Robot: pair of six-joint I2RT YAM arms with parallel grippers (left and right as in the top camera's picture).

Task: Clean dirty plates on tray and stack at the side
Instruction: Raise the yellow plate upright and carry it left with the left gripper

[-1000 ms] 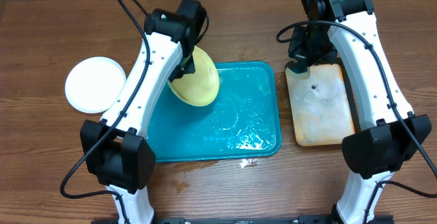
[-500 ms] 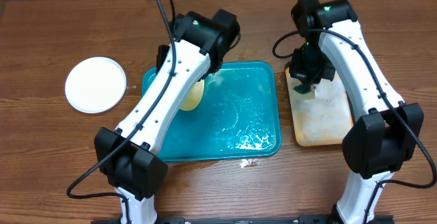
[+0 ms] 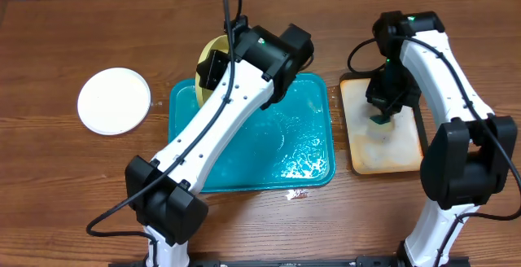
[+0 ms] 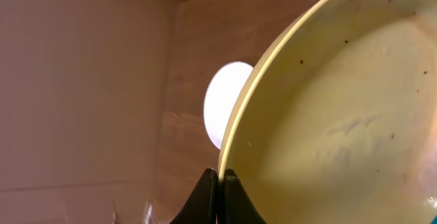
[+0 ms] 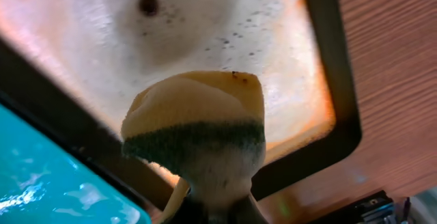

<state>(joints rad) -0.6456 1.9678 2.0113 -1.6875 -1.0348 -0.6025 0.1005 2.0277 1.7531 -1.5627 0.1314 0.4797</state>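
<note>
My left gripper (image 4: 220,177) is shut on the rim of the pale yellow-green plate (image 4: 341,115), held tilted on edge above the far left of the teal tray (image 3: 309,149); the plate's rim shows behind the arm in the overhead view (image 3: 208,58). Small dark specks dot its face. A white plate (image 3: 114,100) lies flat on the table left of the tray, also in the left wrist view (image 4: 222,104). My right gripper (image 5: 218,210) is shut on a yellow-and-green sponge (image 5: 194,125), over the tan black-rimmed tray (image 3: 391,145). A third plate is not in view.
The teal tray holds soapy water and foam (image 3: 297,165). A little foam lies on the table in front of it (image 3: 295,193). The tan tray's surface (image 5: 205,26) is wet and foamy with a dark spot.
My left arm has swung right and back, lifting the yellow-green plate from the tray's left side to its far edge. My right gripper has moved right and nearer over the tan tray.
</note>
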